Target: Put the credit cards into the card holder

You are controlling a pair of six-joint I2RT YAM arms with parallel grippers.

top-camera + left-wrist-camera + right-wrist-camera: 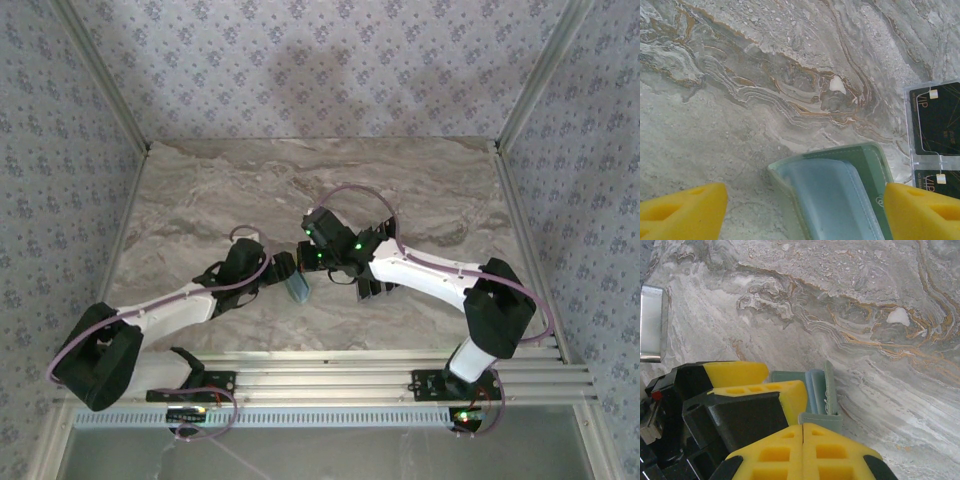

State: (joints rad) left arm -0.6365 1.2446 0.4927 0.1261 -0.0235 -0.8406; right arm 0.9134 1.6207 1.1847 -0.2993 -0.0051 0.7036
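1. Card holder (840,190): small, flat sage-green stitched pouch with pale blue lining, its mouth gaping. It is seen against the grey, brown-veined marble-pattern table top (740,100). Whether it lies flat, stands on edge or is held up cannot be told.
2. Credit cards (935,120): two thin grey-black rectangular cards with gold "VIP" lettering and pale borders. They lie flat on the table to one side of the holder, one end to end with the other.
3. Left gripper (805,195): yellow foam fingers spread, holder between them. The finger on the cards' side touches the holder's edge; the other stands clear of it.
4. Right gripper (803,432): yellow foam pads pressed together, tips at the holder's edge. Whether they pinch it cannot be told.
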